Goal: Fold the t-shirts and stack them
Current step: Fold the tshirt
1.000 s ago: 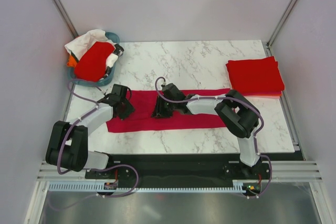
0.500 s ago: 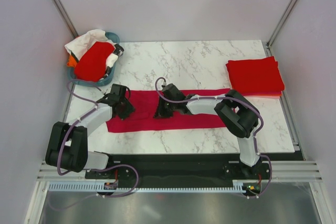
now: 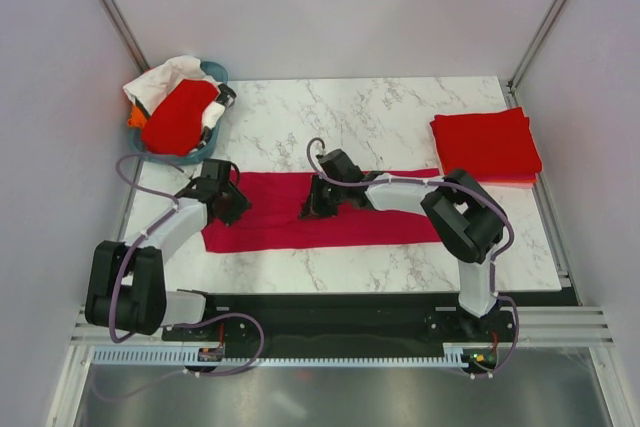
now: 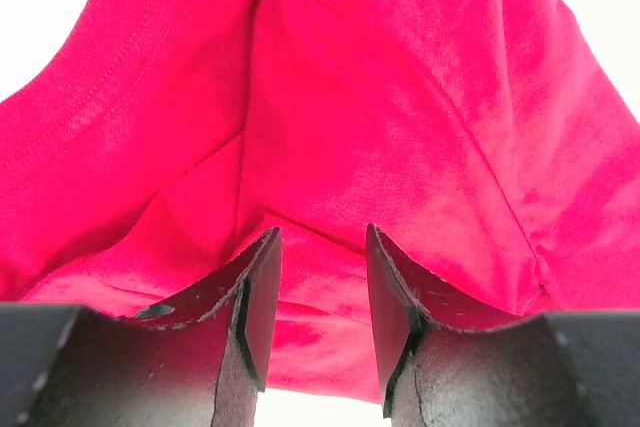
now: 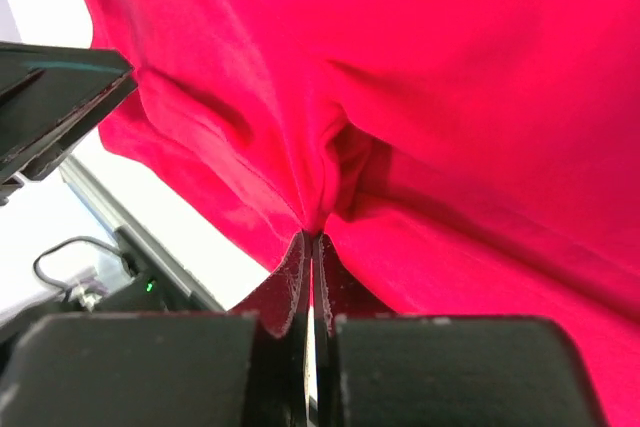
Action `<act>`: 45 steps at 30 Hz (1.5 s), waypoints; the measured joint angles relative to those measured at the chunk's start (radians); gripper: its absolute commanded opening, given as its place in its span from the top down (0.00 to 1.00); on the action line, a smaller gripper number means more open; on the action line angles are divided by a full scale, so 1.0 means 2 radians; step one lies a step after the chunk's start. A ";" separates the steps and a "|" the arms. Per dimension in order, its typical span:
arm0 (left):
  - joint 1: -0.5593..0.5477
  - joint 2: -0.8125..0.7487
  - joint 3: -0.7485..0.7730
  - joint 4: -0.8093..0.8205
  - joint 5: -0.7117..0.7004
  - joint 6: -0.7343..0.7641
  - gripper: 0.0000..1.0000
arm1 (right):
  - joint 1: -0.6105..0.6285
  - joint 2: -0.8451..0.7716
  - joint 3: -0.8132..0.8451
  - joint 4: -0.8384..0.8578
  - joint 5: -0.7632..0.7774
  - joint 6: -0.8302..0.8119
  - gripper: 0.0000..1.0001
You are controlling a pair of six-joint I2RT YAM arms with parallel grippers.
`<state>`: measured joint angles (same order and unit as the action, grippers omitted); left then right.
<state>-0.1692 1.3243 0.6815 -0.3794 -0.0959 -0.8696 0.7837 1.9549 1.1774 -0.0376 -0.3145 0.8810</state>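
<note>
A crimson-pink t-shirt (image 3: 275, 212) lies folded into a long strip across the near middle of the marble table. My left gripper (image 3: 235, 209) is at its left end, jaws open, with the cloth (image 4: 400, 97) right under and between the fingertips (image 4: 320, 247). My right gripper (image 3: 313, 208) is at the middle of the strip, shut on a pinched fold of the shirt (image 5: 450, 97) right at the fingertips (image 5: 315, 237). A stack of folded bright red t-shirts (image 3: 485, 145) lies at the back right. Another red shirt (image 3: 180, 117) lies in the basket.
A teal plastic basket (image 3: 215, 75) stands at the back left corner, with a white cloth (image 3: 165, 77) and the red shirt in it. Bare marble (image 3: 370, 117) lies behind the strip. Grey walls enclose the table on the left, right and back.
My right gripper has moved a little right and back, drawing the pinched fold with it. My left gripper has shifted slightly left and back along the shirt's end.
</note>
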 measured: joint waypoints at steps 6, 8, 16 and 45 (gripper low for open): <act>0.000 0.000 0.000 0.000 -0.001 0.000 0.53 | -0.028 0.006 0.003 -0.022 -0.061 -0.020 0.83; 0.000 0.000 0.001 0.000 -0.002 0.000 0.53 | -0.033 0.007 0.003 -0.031 -0.069 -0.025 0.50; 0.000 0.000 0.006 -0.001 -0.006 0.002 0.53 | -0.034 -0.001 0.005 -0.067 -0.062 -0.066 0.55; 0.049 -0.032 -0.042 0.023 0.062 0.002 0.54 | 0.082 0.007 0.123 -0.015 0.126 -0.134 1.00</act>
<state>-0.0704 1.2610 0.5983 -0.3336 0.0288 -0.8665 0.9482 1.9697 1.4242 -0.0677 -0.0631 0.6136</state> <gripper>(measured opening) 0.462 0.039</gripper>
